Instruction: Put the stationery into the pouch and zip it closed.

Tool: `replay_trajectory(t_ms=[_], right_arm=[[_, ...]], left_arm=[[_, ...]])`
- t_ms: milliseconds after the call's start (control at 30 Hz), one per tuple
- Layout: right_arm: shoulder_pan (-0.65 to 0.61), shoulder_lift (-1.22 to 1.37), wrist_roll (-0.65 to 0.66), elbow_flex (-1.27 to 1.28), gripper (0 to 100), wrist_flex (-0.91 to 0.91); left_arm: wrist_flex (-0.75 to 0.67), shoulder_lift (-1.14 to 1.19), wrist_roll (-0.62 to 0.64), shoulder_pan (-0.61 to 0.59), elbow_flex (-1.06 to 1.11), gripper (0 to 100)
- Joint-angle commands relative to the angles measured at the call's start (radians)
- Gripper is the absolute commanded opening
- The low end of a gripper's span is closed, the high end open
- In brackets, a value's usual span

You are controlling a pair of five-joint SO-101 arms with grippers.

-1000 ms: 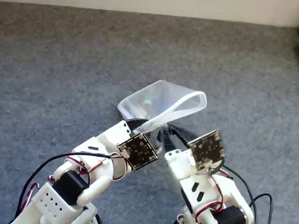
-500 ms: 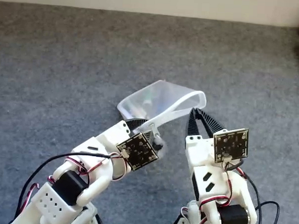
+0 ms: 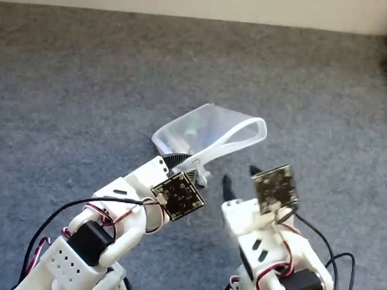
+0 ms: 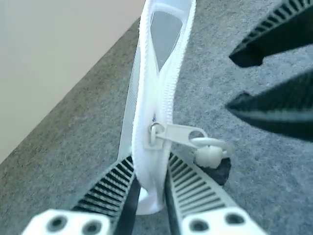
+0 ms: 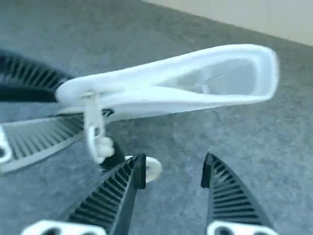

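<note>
At the lower centre of the high view, one end of the pouch [image 3: 210,136] is pinched tight in the left end effector [image 4: 149,165]. The right end effector [image 5: 174,164] is spread wide and empty, just short of the dangling zip pull [image 4: 188,134]. That pull, small, smooth and free-hanging, could be missed or knocked aside. Beyond, at frame centre, soft translucent plastic with a toothed white zip is seen gaping above the grey, felted surface [image 3: 87,82].

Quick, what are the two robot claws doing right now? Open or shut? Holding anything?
Left gripper: shut on the pouch, at its zipper end.
Right gripper: open, holding nothing.
</note>
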Motion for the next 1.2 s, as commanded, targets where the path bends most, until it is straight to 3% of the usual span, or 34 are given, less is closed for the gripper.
replay_trajectory(t_ms=[0,333,633,900,1067,1167], right_arm=[[-0.125,0.007,-0.002,-0.059,18.6,0.018],[-0.173,0.01,0.0,0.107,18.9,-0.145],[-0.234,0.002,0.002,0.117,18.9,-0.073],[-0.226,0.008,0.002,0.177,18.6,-0.226],[-0.186,0.01,0.026,0.185,9.3,-0.285],[-0.183,0.01,0.038,0.186,8.5,-0.298]], left_arm=[[0.006,-0.015,0.014,-0.027,-0.007,1],[0.006,-0.015,0.014,-0.027,-0.007,1],[0.008,-0.015,0.012,-0.027,-0.007,1],[0.008,-0.015,0.012,-0.027,-0.007,1],[0.008,-0.015,0.012,-0.027,-0.007,1],[0.008,-0.015,0.012,-0.027,-0.007,1]])
